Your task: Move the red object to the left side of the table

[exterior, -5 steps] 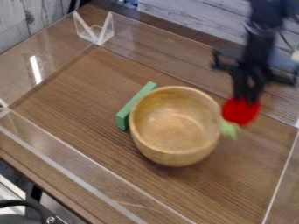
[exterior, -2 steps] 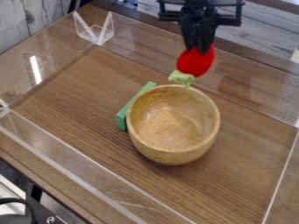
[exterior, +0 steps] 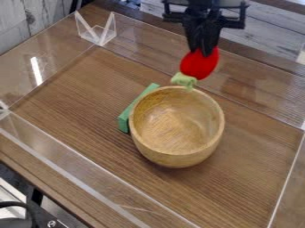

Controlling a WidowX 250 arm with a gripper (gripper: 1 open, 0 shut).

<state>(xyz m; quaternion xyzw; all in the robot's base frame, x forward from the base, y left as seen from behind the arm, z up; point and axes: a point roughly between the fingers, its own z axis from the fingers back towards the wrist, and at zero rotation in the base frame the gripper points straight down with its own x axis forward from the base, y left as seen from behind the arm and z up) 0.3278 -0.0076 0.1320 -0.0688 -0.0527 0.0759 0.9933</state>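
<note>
The red object (exterior: 199, 63), a small round bright-red toy fruit with a green leafy stub hanging below it, is held in the air behind the wooden bowl (exterior: 177, 126). My gripper (exterior: 201, 55) comes down from the top of the view and is shut on the red object's upper part. The fruit hangs above the far side of the table (exterior: 84, 93), clear of the dark wood surface and just past the bowl's far rim.
A flat green block (exterior: 136, 109) lies against the bowl's left side. Low clear acrylic walls (exterior: 48, 160) border the tabletop. A clear stand (exterior: 95, 29) sits at the far left corner. Bare wood stretches left of the bowl.
Over the last second my gripper carried the red object from the bowl's right side up and leftward to behind the bowl. Since the later earlier frame it has barely moved.
</note>
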